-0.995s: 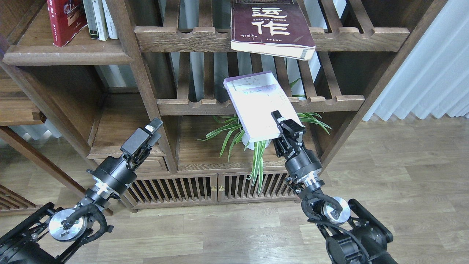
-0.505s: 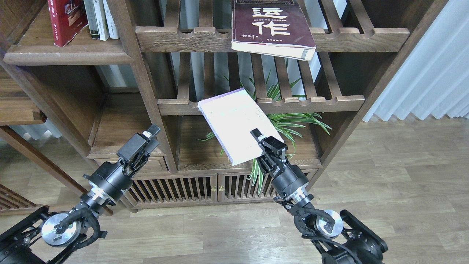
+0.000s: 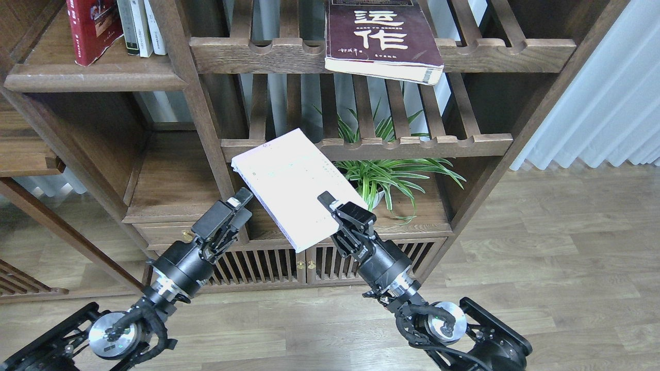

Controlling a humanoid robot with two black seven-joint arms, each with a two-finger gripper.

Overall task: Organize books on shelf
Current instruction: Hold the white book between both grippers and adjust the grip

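Note:
My right gripper (image 3: 330,208) is shut on the lower right corner of the pale lavender-white book (image 3: 291,180) and holds it tilted in the air in front of the low middle compartment. My left gripper (image 3: 238,206) is just left of the book's lower edge, empty; its fingers are wide open. The thick maroon book (image 3: 381,38) with big white characters lies flat on the upper slatted rack, overhanging its front rail. The red book (image 3: 88,28) stands leaning on the solid plank shelf (image 3: 95,80) at the upper left.
Thin white- and grey-spined books (image 3: 140,26) stand beside the red book. A green potted plant (image 3: 386,172) sits in the compartment behind the held book. A slatted rack (image 3: 412,147) crosses mid-height. A white curtain (image 3: 603,103) hangs at right. A slatted cabinet door (image 3: 247,268) is below.
My right gripper has carried the pale book to the left, away from the slatted rack, uncovering the plant. My left arm has moved right toward the book.

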